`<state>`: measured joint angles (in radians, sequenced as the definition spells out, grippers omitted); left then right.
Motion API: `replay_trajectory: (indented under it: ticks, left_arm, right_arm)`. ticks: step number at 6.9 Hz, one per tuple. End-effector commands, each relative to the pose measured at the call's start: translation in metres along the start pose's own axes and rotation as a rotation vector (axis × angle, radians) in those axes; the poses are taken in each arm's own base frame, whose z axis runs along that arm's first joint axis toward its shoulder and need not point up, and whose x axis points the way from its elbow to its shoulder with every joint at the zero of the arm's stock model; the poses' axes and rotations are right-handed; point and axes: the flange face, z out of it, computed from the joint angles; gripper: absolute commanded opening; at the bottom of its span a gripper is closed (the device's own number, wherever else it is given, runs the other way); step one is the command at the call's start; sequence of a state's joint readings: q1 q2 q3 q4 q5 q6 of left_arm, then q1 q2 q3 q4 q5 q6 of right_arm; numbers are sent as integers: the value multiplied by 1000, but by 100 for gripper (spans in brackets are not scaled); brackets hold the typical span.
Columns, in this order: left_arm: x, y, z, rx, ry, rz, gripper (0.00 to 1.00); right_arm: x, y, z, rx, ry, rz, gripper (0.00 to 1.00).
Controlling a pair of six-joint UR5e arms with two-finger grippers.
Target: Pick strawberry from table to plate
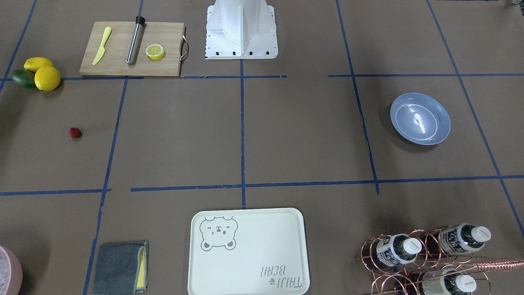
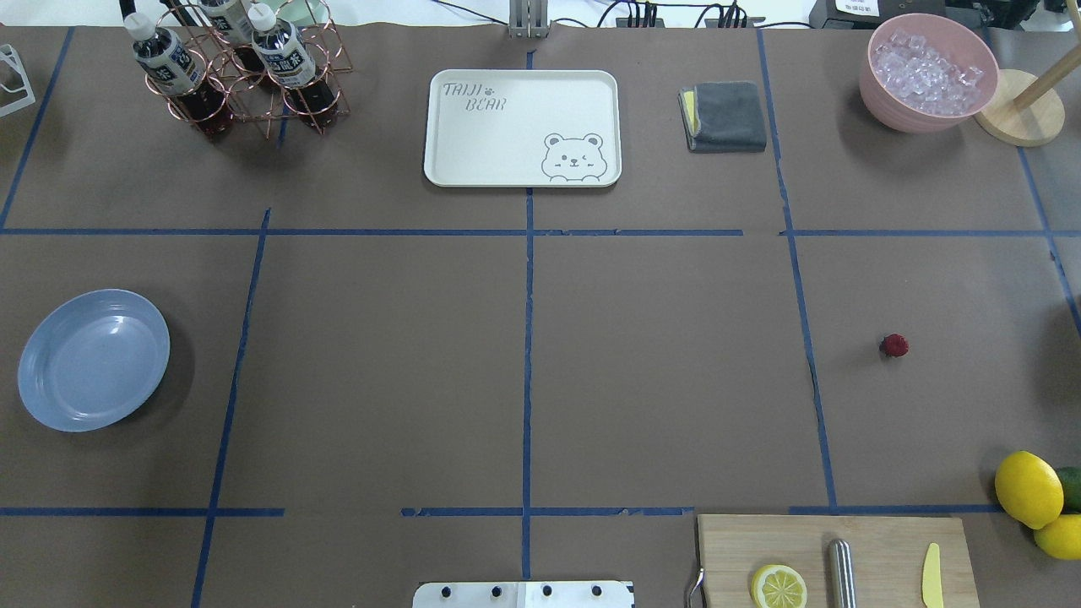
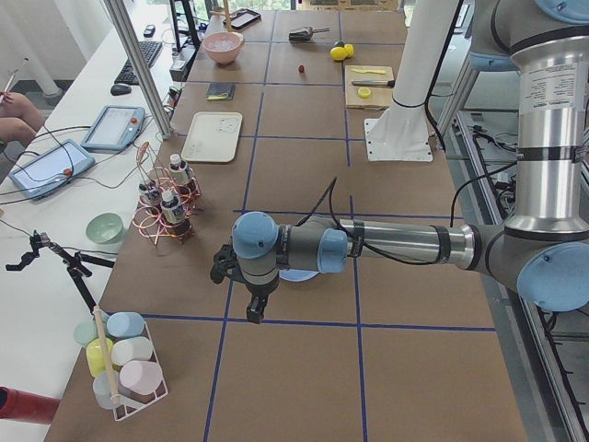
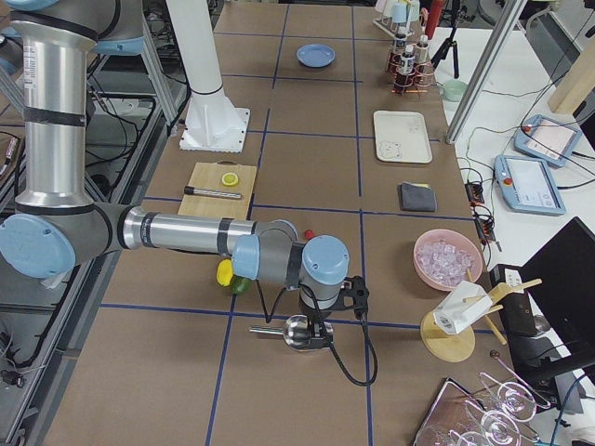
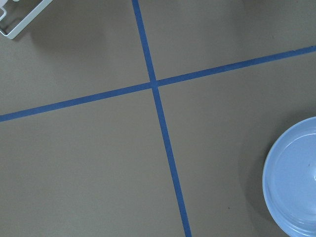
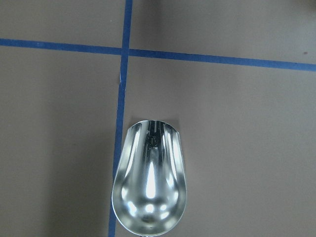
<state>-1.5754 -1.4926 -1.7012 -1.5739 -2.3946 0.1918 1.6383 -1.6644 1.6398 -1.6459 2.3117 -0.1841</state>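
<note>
**Strawberry to plate: no step carried out so far**

(a) left pincer (image 3: 255, 311): poised above the counter (image 2: 659, 380) near the plate (image 2: 93, 359), off its rim rather than over it. Spread, not closed.

(b) right pincer (image 4: 318, 325): at the counter end farthest from the plate, above a metal scoop (image 6: 149, 192) lying on the brown paper. Likewise spread.

(c) strawberry (image 2: 893, 344): lying alone on the counter, well apart from the plate, past the centre tape line on the robot's right. Touched by neither pincer.

(d) Plate itself: empty, flat on the counter, glossy inside.

(e) lemons (image 2: 1029, 488) and cutting board (image 2: 878, 549): the lemons further still from the plate than the strawberry, the board nearer, both toward the robot's base. No part in the task.

Progress, as judged: at the very start. Done: nothing visible. Left: reaching to the strawberry, closing on it, lifting, carrying across nearly the whole counter to the plate, releasing inside the rim. Probably a pickup for the right arm, being the one far from the plate like the berry.
</note>
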Motion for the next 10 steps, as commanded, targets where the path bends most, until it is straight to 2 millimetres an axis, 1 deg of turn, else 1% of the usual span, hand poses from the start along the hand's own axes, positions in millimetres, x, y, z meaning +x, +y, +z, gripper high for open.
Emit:
replay_trajectory:
  ticks: [1,2,3,4,5,6,7,8,9,10]
  left_arm:
    - [0,1,1,-2,-1,3,100]
    - [2,0,-2,4,-1,6,100]
    - [7,-1,-7,15,-1,15,100]
    - [15,-4,-16,32,-6,36,100]
    - [22,-9,-20,51,-10,63,100]
    - [30,-13,-17,64,-9,102,100]
    - [37,-18,-22,108,-9,153,100]
    - [47,-29,-33,227,-28,280,100]
    - [55,-34,-41,345,-52,407,100]
    - [54,-29,-41,434,-70,499,100]
  right_arm:
    - [0,0,0,0,-1,0,100]
    - [0,0,0,1,-1,1,100]
    - [-5,-3,-6,14,3,-13,100]
    - [-14,-5,-16,34,6,-33,100]
    - [-15,-5,-17,36,7,-35,100]
    - [-17,-7,-18,38,6,-34,100]
    - [-35,-11,-38,79,11,-69,100]
    - [-54,-16,-60,121,22,-104,100]
    - [-58,-14,-61,126,-9,-107,100]
    - [-60,-11,-56,124,-81,-99,100]
